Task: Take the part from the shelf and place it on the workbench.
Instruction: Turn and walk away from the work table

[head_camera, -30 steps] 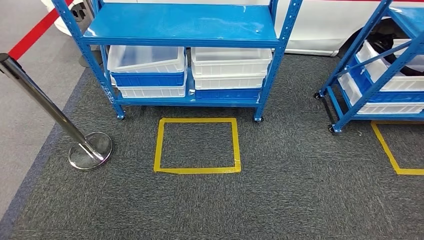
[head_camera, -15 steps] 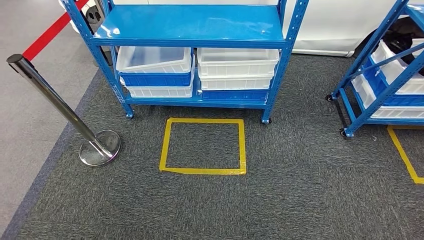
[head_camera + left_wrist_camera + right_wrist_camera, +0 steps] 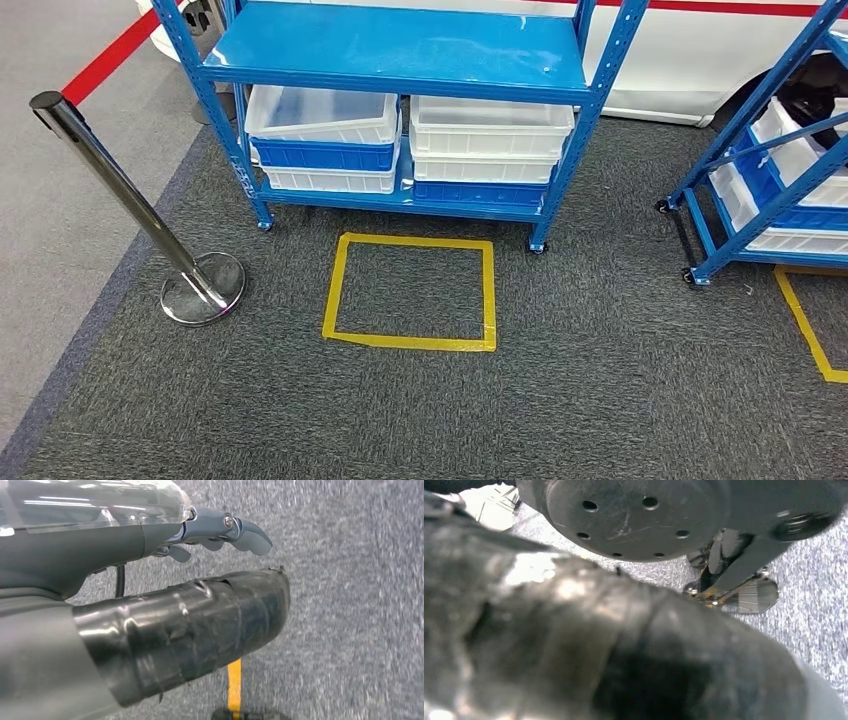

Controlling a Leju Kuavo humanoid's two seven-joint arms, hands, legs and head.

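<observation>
The dark grey carpet floor (image 3: 600, 380) takes most of the head view. On it stands the blue metal shelf on small wheels (image 3: 400, 60), with a flat blue top board and a lower board. On the lower board are two stacks of white and blue plastic crates (image 3: 410, 150), side by side with a narrow gap between them. The inside of the top crates is pale and I cannot tell if a part lies there, so the place of the part is not clear.

To the right, well apart, stands a second blue shelf with white crates (image 3: 770, 190). Behind both shelves is a white car body (image 3: 680, 70).

In front of the first shelf, a yellow tape rectangle (image 3: 412, 292) is stuck on the carpet. Left of it stands a shiny steel barrier post with a round base (image 3: 190, 280).

In the left wrist view, the left hand (image 3: 220, 535) holds nothing, its grey fingers (image 3: 252, 536) stretched out above the carpet. For the right hand (image 3: 729, 570), the close, dark right wrist picture does not let me tell.
</observation>
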